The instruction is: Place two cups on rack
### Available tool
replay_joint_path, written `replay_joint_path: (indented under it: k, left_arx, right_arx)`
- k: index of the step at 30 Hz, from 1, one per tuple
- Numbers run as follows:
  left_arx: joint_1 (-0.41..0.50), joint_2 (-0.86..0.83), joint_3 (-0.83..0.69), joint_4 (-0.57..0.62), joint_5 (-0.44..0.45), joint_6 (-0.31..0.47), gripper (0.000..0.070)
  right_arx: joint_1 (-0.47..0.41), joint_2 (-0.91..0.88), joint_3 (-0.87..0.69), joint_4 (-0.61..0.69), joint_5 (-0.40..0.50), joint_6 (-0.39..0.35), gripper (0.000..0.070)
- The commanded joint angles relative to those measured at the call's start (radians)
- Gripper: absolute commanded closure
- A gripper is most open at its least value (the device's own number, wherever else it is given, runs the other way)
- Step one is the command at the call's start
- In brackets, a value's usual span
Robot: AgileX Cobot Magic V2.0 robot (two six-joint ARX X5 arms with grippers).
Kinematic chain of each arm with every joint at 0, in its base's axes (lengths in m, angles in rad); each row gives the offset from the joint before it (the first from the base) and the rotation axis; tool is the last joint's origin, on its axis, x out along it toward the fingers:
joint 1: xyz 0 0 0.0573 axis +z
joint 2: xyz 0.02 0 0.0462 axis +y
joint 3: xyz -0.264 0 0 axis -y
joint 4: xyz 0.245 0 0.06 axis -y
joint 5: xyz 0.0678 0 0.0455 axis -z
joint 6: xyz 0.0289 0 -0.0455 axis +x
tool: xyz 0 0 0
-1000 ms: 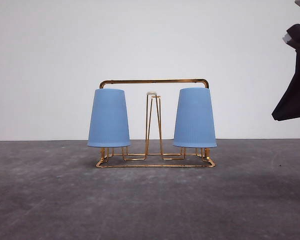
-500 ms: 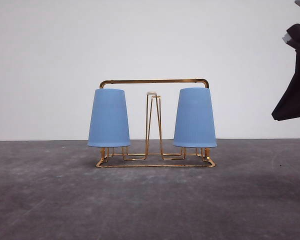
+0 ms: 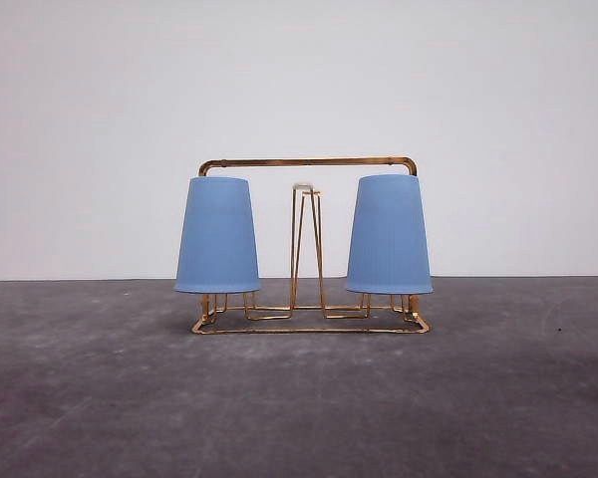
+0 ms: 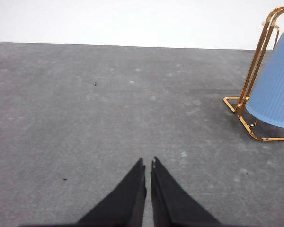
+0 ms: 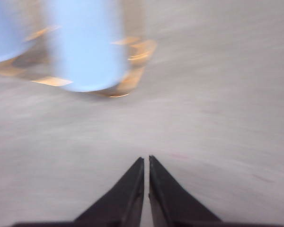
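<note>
Two light blue cups sit upside down on the gold wire rack point(image 3: 307, 161) in the middle of the table: one cup point(image 3: 216, 235) on the left pegs, the other cup point(image 3: 388, 235) on the right pegs. The centre pegs point(image 3: 305, 249) stand bare. In the left wrist view my left gripper point(image 4: 147, 163) is shut and holds nothing, low over the grey table, with a cup point(image 4: 276, 90) and the rack's end point(image 4: 255, 71) off to one side. My right gripper point(image 5: 146, 160) is shut and holds nothing; its view is motion-blurred, with a cup point(image 5: 85, 47) and rack point(image 5: 132, 75) ahead.
The rack stands on a dark grey mottled table point(image 3: 299, 398) in front of a plain white wall point(image 3: 299, 80). Open tabletop lies in front of the rack and on both sides of it.
The right arm, seen at the right edge of the front view in both earlier frames, has moved out of that view. Cups and rack have not moved.
</note>
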State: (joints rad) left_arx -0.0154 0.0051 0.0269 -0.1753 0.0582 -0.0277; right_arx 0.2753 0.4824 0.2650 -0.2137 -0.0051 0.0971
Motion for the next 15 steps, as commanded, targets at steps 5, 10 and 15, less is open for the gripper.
replay_joint_path:
  k: [5,10,15]
  left_arx:
    - [0.0,0.0,-0.014,0.015,0.002,-0.003,0.07]
    - [0.0,0.0,-0.014,0.015,0.002,-0.003,0.07]
    - [0.0,-0.001,-0.014,0.015,0.002,-0.003,0.07]
  right_arx:
    - [-0.148,-0.283,-0.138,0.012,0.01,-0.03,0.0686]
    - [-0.244,-0.437,-0.214,0.012,0.006,-0.03,0.0686]
    - [-0.277,-0.479,-0.253,0.047,-0.011,-0.032,0.0686]
